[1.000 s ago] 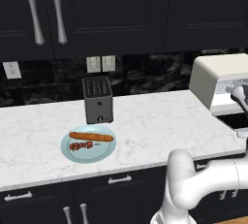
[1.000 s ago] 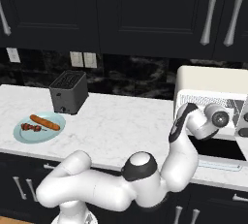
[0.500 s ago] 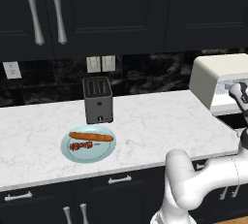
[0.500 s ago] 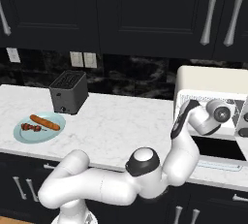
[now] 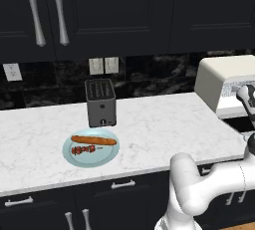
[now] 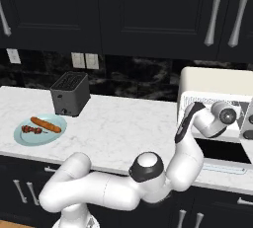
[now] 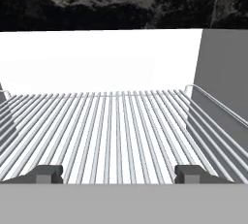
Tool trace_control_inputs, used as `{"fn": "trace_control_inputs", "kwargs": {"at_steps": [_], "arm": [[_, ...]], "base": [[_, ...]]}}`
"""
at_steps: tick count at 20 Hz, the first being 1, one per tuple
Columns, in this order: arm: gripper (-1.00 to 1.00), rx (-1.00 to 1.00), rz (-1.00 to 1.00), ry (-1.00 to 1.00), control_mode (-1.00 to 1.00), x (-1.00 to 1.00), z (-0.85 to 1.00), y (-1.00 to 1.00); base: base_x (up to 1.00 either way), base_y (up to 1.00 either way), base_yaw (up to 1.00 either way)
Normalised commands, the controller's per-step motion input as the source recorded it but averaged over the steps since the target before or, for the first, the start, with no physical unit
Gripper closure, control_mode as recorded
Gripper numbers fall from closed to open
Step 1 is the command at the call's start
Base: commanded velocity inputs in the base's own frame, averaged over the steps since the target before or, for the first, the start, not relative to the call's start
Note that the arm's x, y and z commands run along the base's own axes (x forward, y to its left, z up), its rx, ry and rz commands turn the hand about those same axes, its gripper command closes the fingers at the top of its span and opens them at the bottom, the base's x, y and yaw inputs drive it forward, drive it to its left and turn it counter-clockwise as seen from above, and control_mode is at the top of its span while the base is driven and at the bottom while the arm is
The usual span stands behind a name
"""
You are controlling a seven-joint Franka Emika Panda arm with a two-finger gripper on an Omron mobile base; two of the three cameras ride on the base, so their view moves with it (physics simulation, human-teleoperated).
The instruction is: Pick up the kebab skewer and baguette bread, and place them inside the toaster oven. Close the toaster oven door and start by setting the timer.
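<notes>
The kebab skewer [image 5: 84, 150] [image 6: 33, 130] and the baguette bread [image 5: 93, 140] [image 6: 45, 124] lie side by side on a pale blue plate [image 5: 74, 160] [image 6: 27, 139] on the counter's left. At the right stands the cream toaster oven [image 5: 219, 82] [image 6: 212, 81]. The toaster oven door [image 6: 222, 152] is folded down and open. My gripper [image 7: 118, 173] is at the oven's mouth, open, with nothing between its fingers, and looks along the wire rack [image 7: 118, 131].
A dark slot toaster [image 5: 100, 102] [image 6: 70, 94] stands behind the plate. Grey knobs [image 6: 247, 121] sit on the oven's right side. White marble counter [image 5: 159, 124] stretches between plate and oven. Dark cabinets hang above.
My hand has shifted a little up and to the right, closer to the oven's opening. The plate, the skewer and the baguette have not moved.
</notes>
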Motion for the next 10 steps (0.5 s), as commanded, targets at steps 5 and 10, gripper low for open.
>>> {"fn": "trace_control_inputs", "kwargs": {"at_steps": [5,10], "arm": [[-1.00,0.00,0.00,0.00,-1.00,-0.28,-0.34,0.00],[-1.00,0.00,0.00,0.00,-1.00,-0.53,-0.39,0.00]], "base": [[0.00,0.00,0.00],[0.00,0.00,0.00]]}}
